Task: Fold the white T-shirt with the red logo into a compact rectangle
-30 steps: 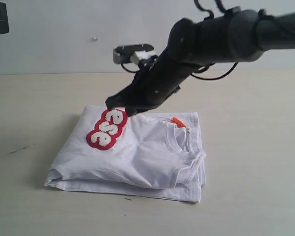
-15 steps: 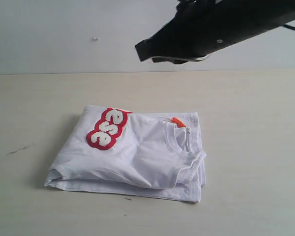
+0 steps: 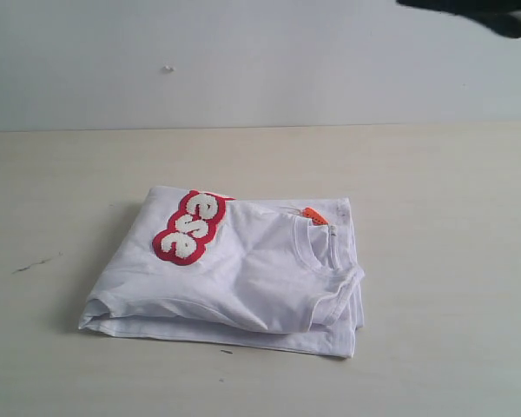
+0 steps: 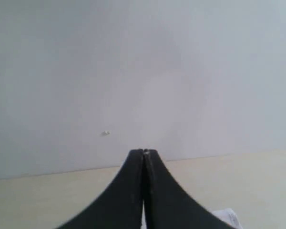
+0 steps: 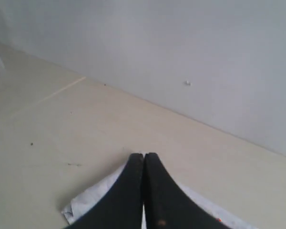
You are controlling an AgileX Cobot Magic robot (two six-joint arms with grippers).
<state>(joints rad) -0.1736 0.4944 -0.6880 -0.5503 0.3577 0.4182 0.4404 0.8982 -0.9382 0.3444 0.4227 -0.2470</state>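
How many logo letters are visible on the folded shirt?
3, in a row on the red logo near the white T-shirt's far-left corner in the exterior view. More may be hidden under the fold.

wall (image 3: 260, 61): plain pale grey, one small speck (image 3: 168, 69) | tabletop (image 3: 451, 261): light beige, faint scuffs

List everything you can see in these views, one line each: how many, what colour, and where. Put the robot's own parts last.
white T-shirt: one, white, folded on the table.
red logo: one, red with white letters, on the shirt's top layer.
neck tag: one, orange, by the collar.
table: one, pale beige, under the shirt.
wall: one, light grey, behind the table.
left gripper: one, black, shut, empty.
right gripper: one, black, shut, empty, shirt visible beneath.
arm: one, black, exterior view's top right corner.
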